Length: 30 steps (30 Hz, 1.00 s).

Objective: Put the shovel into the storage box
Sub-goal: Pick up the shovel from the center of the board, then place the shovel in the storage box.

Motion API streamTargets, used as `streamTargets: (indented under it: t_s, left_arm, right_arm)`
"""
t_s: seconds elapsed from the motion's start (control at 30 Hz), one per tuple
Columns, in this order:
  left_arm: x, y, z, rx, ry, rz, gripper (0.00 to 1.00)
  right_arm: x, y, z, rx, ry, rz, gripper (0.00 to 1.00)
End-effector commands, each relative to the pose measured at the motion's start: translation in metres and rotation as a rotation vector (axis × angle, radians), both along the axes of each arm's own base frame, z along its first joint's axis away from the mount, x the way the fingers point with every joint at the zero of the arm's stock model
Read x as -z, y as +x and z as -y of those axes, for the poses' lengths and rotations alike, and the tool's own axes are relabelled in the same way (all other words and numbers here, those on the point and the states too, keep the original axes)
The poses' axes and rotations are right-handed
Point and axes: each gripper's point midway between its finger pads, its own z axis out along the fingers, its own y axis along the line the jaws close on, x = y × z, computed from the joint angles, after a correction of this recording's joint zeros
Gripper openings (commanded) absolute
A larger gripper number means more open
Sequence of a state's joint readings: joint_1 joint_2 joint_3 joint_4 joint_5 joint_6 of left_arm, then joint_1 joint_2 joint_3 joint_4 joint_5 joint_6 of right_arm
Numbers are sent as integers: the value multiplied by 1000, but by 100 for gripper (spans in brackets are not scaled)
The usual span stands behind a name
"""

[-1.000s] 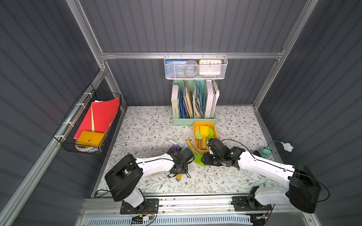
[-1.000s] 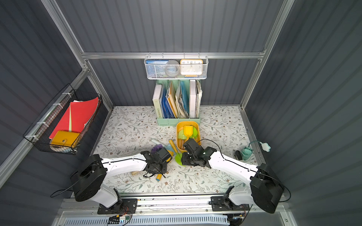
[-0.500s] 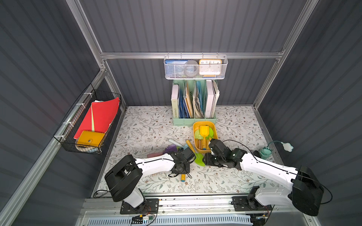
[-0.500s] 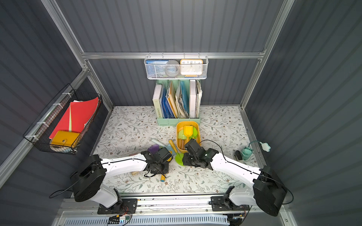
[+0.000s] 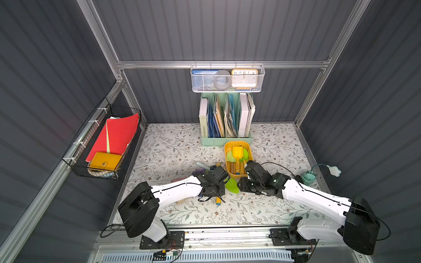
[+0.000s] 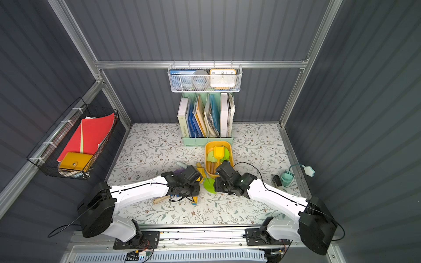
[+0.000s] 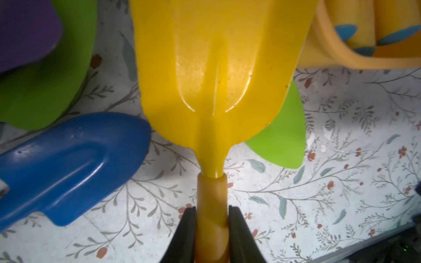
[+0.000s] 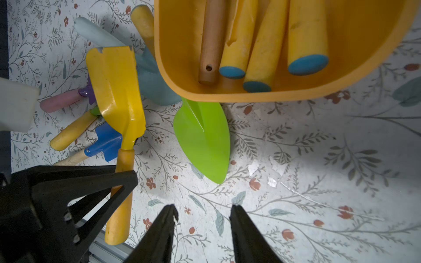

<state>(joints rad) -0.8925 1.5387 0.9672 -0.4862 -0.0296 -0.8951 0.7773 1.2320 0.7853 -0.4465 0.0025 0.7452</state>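
Two grippers are flanking the near end of the storage box point(image 8: 227, 96). Left gripper point(image 7: 211, 213) is pinching the yellow shovel point(image 7: 216, 68) by its handle, its blade pointing boxward just beside the near corner, not yet inside. Right gripper point(image 8: 202, 214) is hovering spread and empty near the green blade point(image 8: 202, 136).

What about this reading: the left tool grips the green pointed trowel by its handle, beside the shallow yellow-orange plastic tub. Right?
No: the left tool grips the yellow square-bladed shovel by its handle, beside the shallow yellow-orange plastic tub; the left wrist view shows it.
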Motion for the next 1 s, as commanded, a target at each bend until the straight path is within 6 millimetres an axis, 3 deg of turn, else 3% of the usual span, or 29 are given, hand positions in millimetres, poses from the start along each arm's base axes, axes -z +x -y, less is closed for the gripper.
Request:
streamTargets:
  t_s: [0.0,0.03,0.37,0.73,0.97]
  left_arm:
    - [-18,12,17,7,-38,35,11]
    - [-22,17,21,8,-40,45,11]
    - [-51,66,72,37,-121,121,12]
    - [-56,116,112,60,-158,164,13]
    - [-41,145,121,60,-125,170,13]
  right_arm:
    - [0,1,13,21,-40,1,45]
    - [-9,2,16,28,-24,24,45]
    - [-18,9,48,119,-1,42,45]
    - [-19,6,58,151,17,42,46]
    - [-15,3,60,159,17,30,46]
